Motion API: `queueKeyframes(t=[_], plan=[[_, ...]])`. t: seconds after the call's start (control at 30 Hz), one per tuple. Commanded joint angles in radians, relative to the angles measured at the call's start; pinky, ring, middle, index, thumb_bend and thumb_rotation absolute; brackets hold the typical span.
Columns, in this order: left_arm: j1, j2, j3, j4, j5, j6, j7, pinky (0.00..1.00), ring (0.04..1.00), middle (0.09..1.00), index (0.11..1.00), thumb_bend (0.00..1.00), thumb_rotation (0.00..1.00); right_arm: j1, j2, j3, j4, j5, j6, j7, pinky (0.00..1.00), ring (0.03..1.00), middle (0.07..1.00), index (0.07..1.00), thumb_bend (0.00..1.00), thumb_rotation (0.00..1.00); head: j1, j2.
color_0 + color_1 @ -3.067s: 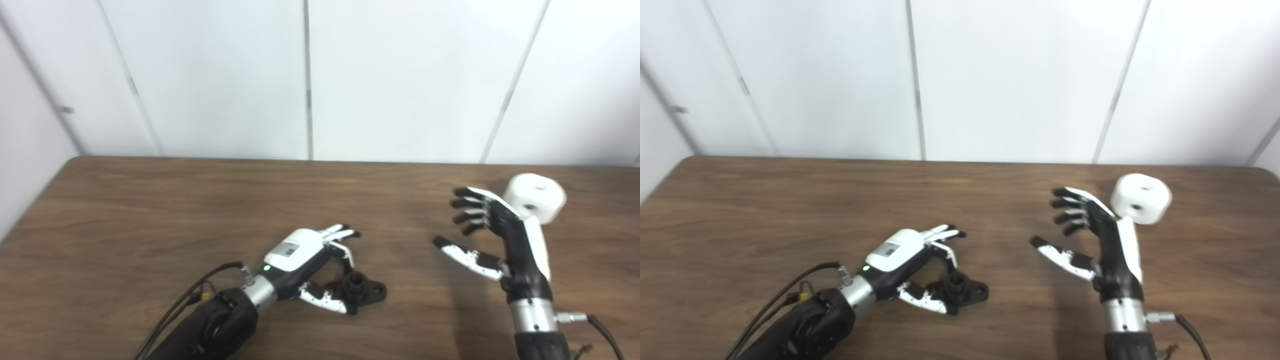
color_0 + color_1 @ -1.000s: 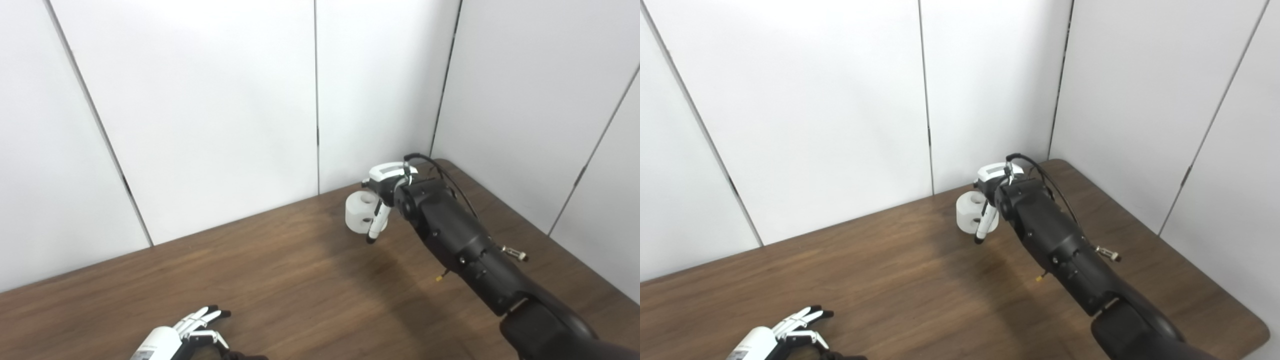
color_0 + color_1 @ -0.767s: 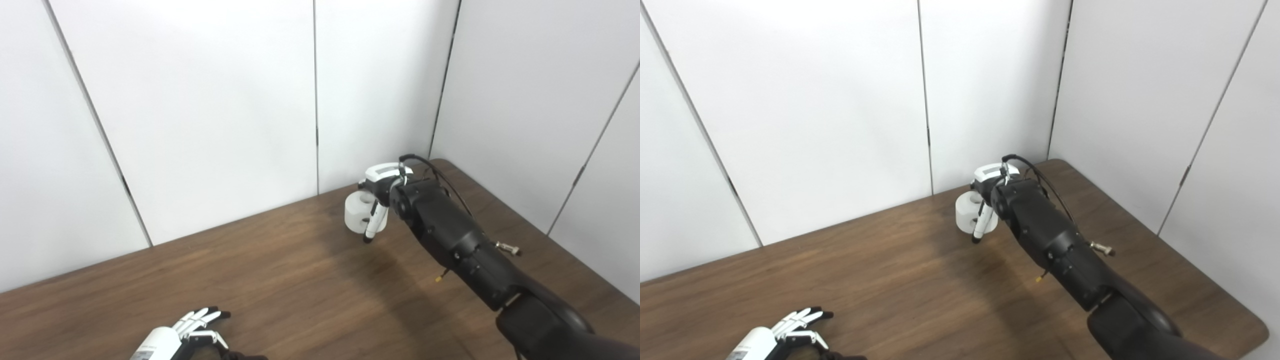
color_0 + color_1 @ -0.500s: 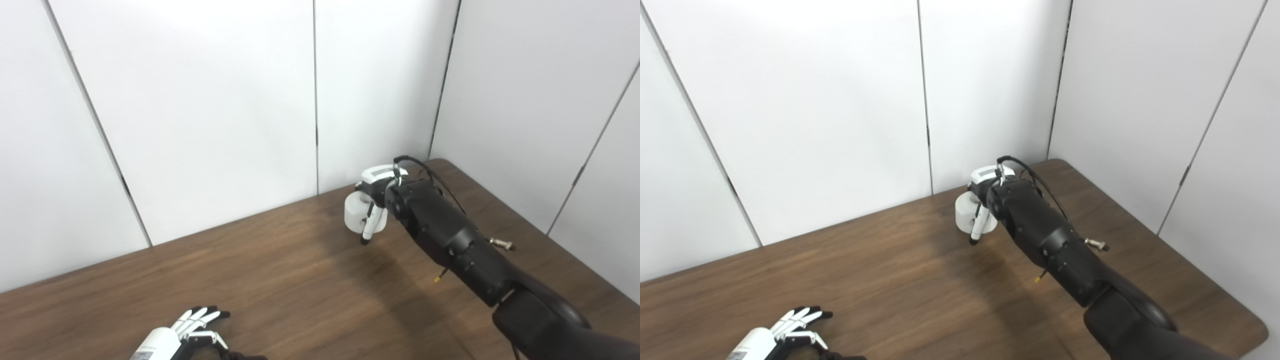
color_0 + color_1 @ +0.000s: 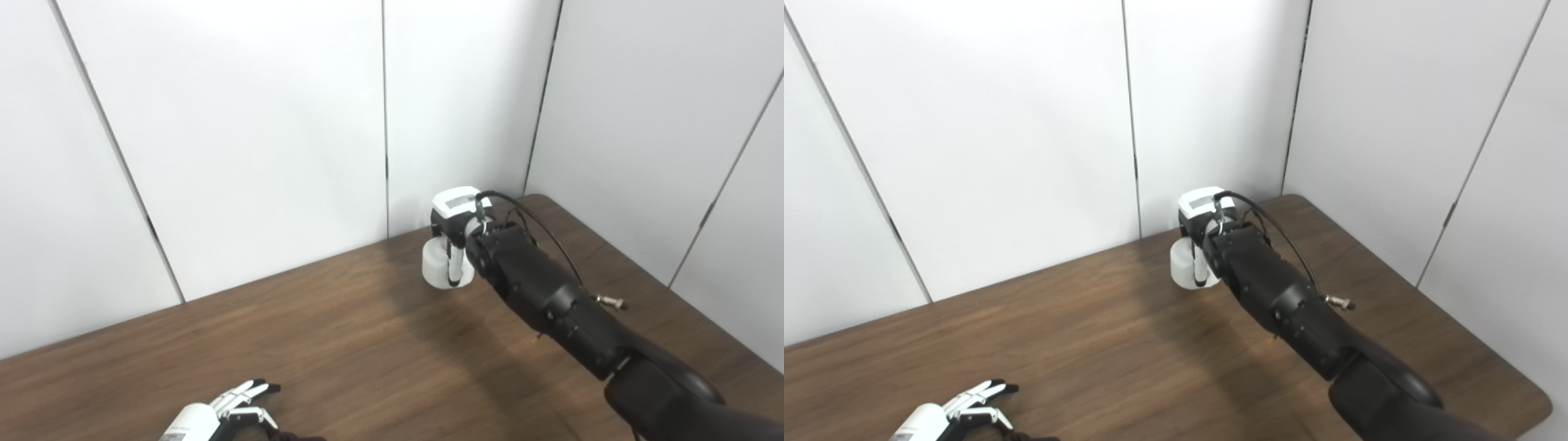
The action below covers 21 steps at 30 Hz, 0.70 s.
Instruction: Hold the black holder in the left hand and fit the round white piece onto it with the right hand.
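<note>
The round white piece (image 5: pixel 440 269) is gripped by the right hand (image 5: pixel 452 228) at the worktop's (image 5: pixel 367 343) far edge. The left hand (image 5: pixel 214 418) is cut off at the bottom edge, fingers spread; whether anything is held cannot be told.

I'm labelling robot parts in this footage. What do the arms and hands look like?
The right arm is bulky, matte black, with a thin black cable looping near the wrist and a small metal connector. The right hand has a white back with a grey label. The left hand is white with black-tipped fingers.

No readable text; label on right hand (image 5: pixel 454 201) back too blurred.
</note>
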Motion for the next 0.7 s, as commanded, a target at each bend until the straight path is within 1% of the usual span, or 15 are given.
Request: queueKeyframes(t=[0.0,0.1,0.13,0.17,0.23,0.27,0.3,0.33,0.37,0.43,0.47,0.5,0.57,0.63,0.67], plan=[[0.055,0.040,-0.041,0.026,0.065,0.015,-0.087,0.89,0.936,0.891,0.485,0.52,0.06,-0.030,-0.034,-0.003,-0.030,-0.022,0.004,-0.044,0.87,0.796,0.736,0.481,0.52,0.14,0.000,0.000],[0.058,0.042,-0.041,0.024,0.066,0.011,-0.081,0.88,0.929,0.886,0.485,0.52,0.06,-0.023,-0.037,-0.007,-0.040,-0.011,-0.004,-0.062,0.88,0.788,0.719,0.482,0.52,0.14,0.027,0.019],[0.060,0.043,-0.041,0.013,0.067,0.020,-0.090,0.88,0.931,0.889,0.485,0.52,0.06,-0.019,-0.040,-0.013,-0.048,-0.002,-0.009,-0.070,0.88,0.779,0.711,0.481,0.52,0.14,0.044,0.028],[0.062,0.044,-0.042,0.004,0.067,0.027,-0.096,0.88,0.931,0.891,0.485,0.52,0.06,-0.016,-0.042,-0.016,-0.054,0.005,-0.013,-0.075,0.88,0.775,0.707,0.481,0.52,0.14,0.044,0.028],[0.066,0.043,-0.045,-0.027,0.063,0.058,-0.122,0.88,0.931,0.893,0.485,0.52,0.06,-0.001,-0.054,-0.030,-0.090,0.027,-0.027,-0.082,0.88,0.781,0.714,0.481,0.52,0.14,0.097,0.054],[0.068,0.043,-0.047,-0.039,0.061,0.069,-0.131,0.87,0.930,0.894,0.485,0.52,0.06,0.005,-0.059,-0.035,-0.105,0.035,-0.031,-0.083,0.88,0.784,0.719,0.482,0.52,0.14,0.106,0.057],[0.070,0.042,-0.049,-0.049,0.061,0.079,-0.136,0.86,0.928,0.894,0.485,0.52,0.06,0.012,-0.065,-0.040,-0.124,0.042,-0.037,-0.082,0.88,0.786,0.721,0.482,0.52,0.14,0.131,0.067],[0.074,0.040,-0.049,-0.062,0.059,0.086,-0.138,0.85,0.926,0.893,0.486,0.52,0.06,0.025,-0.072,-0.048,-0.168,0.055,-0.038,-0.067,0.87,0.787,0.723,0.482,0.52,0.14,0.175,0.083],[0.077,0.038,-0.049,-0.071,0.058,0.091,-0.138,0.82,0.910,0.884,0.486,0.52,0.06,0.033,-0.078,-0.053,-0.198,0.065,-0.039,-0.055,0.88,0.797,0.732,0.483,0.52,0.14,0.184,0.086],[0.085,0.032,-0.049,-0.097,0.060,0.114,-0.150,0.81,0.904,0.882,0.486,0.52,0.06,0.051,-0.089,-0.068,-0.259,0.091,-0.049,-0.037,0.88,0.797,0.733,0.483,0.52,0.14,0.246,0.106],[0.087,0.028,-0.048,-0.104,0.061,0.123,-0.153,0.80,0.904,0.882,0.486,0.52,0.06,0.058,-0.093,-0.073,-0.278,0.101,-0.058,-0.032,0.88,0.797,0.732,0.483,0.52,0.14,0.264,0.113],[0.089,0.023,-0.050,-0.106,0.068,0.130,-0.153,0.80,0.900,0.879,0.486,0.52,0.06,0.066,-0.099,-0.077,-0.304,0.115,-0.073,-0.028,0.87,0.794,0.731,0.483,0.53,0.14,0.299,0.124],[0.088,0.013,-0.054,-0.096,0.079,0.133,-0.145,0.79,0.903,0.885,0.486,0.52,0.06,0.078,-0.109,-0.082,-0.353,0.140,-0.096,-0.015,0.85,0.792,0.738,0.482,0.53,0.14,0.342,0.136],[0.084,-0.001,-0.059,-0.081,0.090,0.136,-0.140,0.81,0.914,0.895,0.486,0.52,0.06,0.088,-0.120,-0.088,-0.395,0.158,-0.120,-0.004,0.83,0.792,0.744,0.482,0.53,0.14,0.414,0.155],[0.082,-0.008,-0.060,-0.073,0.095,0.135,-0.135,0.82,0.920,0.899,0.486,0.52,0.06,0.092,-0.123,-0.090,-0.412,0.165,-0.131,0.000,0.81,0.791,0.744,0.482,0.53,0.14,0.423,0.157]])
